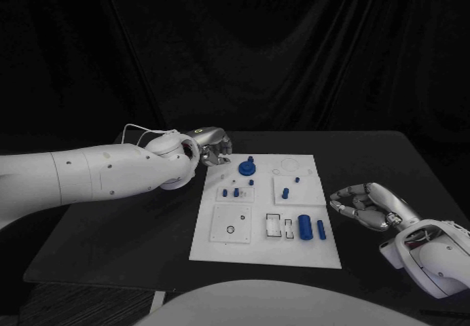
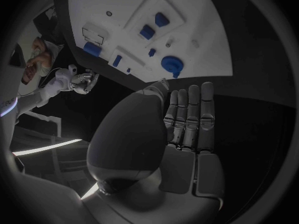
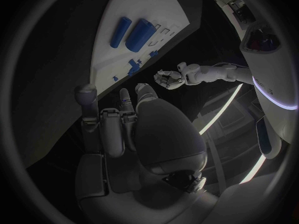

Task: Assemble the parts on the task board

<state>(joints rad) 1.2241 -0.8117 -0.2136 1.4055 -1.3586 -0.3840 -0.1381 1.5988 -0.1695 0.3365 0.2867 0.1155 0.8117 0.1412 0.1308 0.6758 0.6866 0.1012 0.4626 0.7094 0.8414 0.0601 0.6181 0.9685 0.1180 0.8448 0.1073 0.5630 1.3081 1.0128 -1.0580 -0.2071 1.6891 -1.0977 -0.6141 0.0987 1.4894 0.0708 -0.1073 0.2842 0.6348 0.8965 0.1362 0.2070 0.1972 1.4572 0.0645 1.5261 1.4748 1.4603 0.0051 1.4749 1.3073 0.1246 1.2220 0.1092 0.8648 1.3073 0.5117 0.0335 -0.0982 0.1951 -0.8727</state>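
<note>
Two silver hands frame your work, and neither one holds anything. Your left hand [image 1: 214, 148] sits at the far left corner of the task board [image 1: 223, 252], just off its edge; from the left wrist camera its fingers [image 2: 190, 115] lie straight and side by side, flat like a paddle, over the matte black table [image 1: 128, 238], tips reaching toward the board's edge with nothing between them. Your right hand [image 1: 366, 206] hovers above the table just beside the board's right edge, fingers loosely curled inward, segmented and metallic, with nothing in them.

You'll find the task board in the middle of the table: a flat white rectangular plate, smooth, with raised square panels and shallow cut-outs. At its far end stands a round blue part [image 1: 247, 168] with a knob on top, close to your left fingertips. Below it, small blue pegs [image 1: 230, 193] stand upright in a square panel, and another short blue peg [image 1: 285, 193] stands in the panel to their right. Near the board's right side lie two smooth blue cylinders side by side: a thicker one [image 1: 305, 226] and a thinner one [image 1: 320, 230]. Beside them are rectangular outlined slots [image 1: 273, 225], and to their left a white square panel with an oval hole [image 1: 231, 230].
</note>
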